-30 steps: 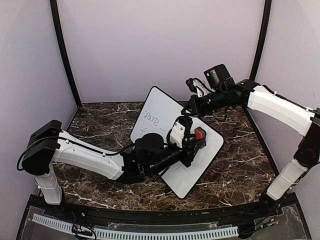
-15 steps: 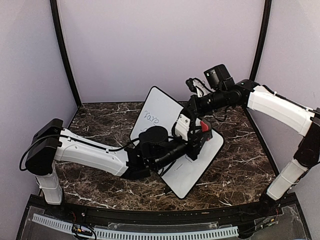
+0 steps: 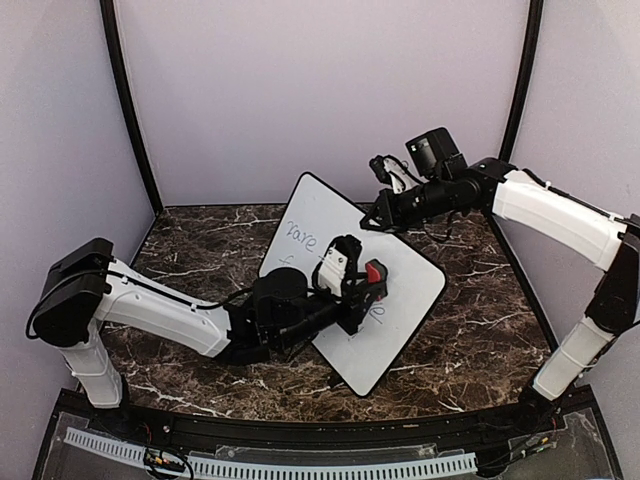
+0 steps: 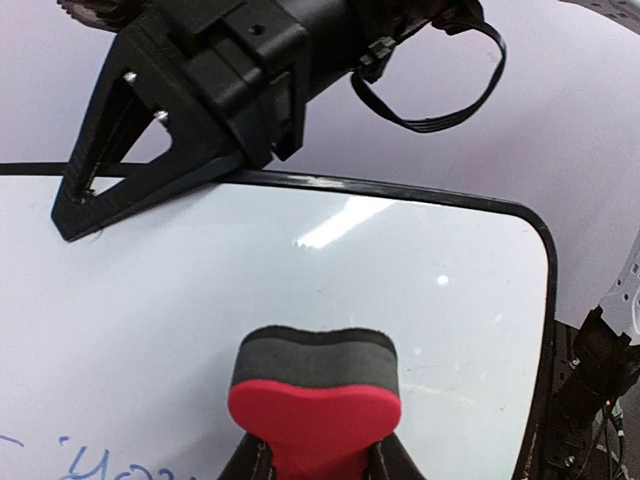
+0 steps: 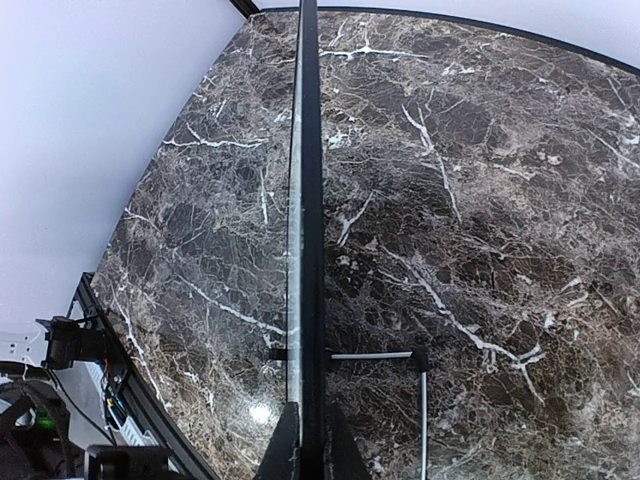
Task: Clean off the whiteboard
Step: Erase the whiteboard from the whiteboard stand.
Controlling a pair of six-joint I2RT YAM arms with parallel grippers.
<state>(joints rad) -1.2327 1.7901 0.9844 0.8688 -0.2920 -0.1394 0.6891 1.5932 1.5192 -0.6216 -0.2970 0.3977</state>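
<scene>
The whiteboard stands tilted on its lower edge over the marble table, a corner pointing up. Blue-grey handwriting remains on its upper left part. My right gripper is shut on the board's upper right rim; in the right wrist view the board's edge runs straight out from between the right gripper fingers. My left gripper is shut on a red eraser. In the left wrist view the eraser has its dark felt face against the whiteboard, with some writing at lower left.
A dark marble tabletop lies under the board, enclosed by pale walls with black posts. A thin wire foot sticks out behind the board. The black fingers of the right gripper show over the board's rim in the left wrist view.
My left gripper has carried the eraser up and then back leftward and down across the board's face. The right gripper has kept its hold on the rim, nearly still.
</scene>
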